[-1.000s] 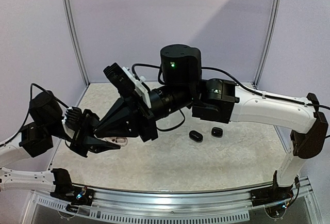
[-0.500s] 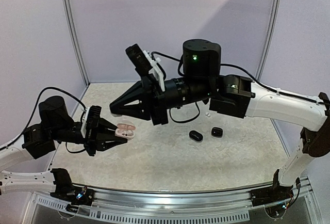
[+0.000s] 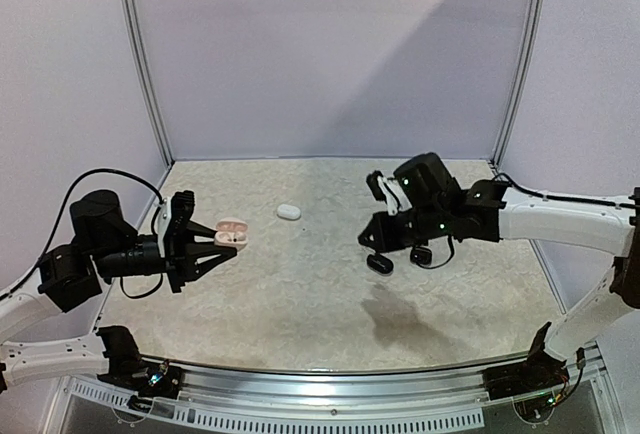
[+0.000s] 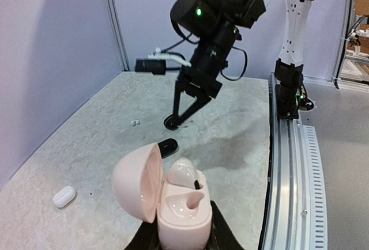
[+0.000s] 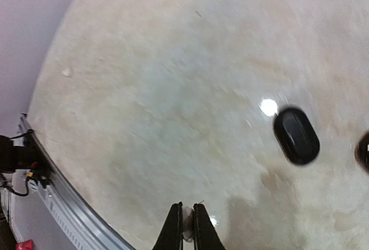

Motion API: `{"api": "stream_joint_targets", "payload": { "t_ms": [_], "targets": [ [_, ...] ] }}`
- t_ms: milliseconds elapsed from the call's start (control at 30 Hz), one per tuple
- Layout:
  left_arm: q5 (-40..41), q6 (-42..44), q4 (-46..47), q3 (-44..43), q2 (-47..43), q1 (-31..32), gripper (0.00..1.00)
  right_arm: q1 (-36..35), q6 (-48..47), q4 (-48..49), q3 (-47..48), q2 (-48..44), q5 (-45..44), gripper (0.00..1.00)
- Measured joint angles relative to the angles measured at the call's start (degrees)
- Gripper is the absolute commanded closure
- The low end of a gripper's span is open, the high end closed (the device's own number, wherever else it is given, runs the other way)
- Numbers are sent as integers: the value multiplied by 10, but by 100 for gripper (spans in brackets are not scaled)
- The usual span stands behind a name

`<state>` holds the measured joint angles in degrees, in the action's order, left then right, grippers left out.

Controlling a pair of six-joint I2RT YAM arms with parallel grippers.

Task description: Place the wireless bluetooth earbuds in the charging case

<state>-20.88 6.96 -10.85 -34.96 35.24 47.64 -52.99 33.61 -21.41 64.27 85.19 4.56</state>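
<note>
Overhead, the right end effector (image 3: 372,244) has swung from the pink charging case (image 3: 232,231) to the black cases (image 3: 380,263). Left wrist: the left end effector (image 4: 183,235) clamps the open case, one socket apparently empty; tiny white earbuds (image 4: 134,122) lie on the bench (image 4: 104,152) beyond. Right wrist: fingers (image 5: 174,227) closed on a small whitish earbud, carrying it.

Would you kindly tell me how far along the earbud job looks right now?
Done: the pink case sits open in the left gripper, apparently with one earbud seated. In hand: the right gripper is shut low over the table near a black case; it pinches a bud. Left: the case's other well looks empty, and a tiny white earbud lies loose on the table.
</note>
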Motion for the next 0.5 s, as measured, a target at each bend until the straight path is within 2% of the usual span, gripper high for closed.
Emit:
{"api": "stream_joint_targets", "payload": {
  "t_ms": [133, 333, 500],
  "targets": [
    [0, 0, -2, 0, 0, -1, 100, 8, 66, -38, -58, 29, -10, 100],
    [-1, 0, -2, 0, 0, -1, 100, 8, 109, -47, -59, 107, -6, 100],
    [-1, 0, -3, 0, -2, -1, 100, 19, 137, 22, -92, 144, 42, 100]
  ]
}}
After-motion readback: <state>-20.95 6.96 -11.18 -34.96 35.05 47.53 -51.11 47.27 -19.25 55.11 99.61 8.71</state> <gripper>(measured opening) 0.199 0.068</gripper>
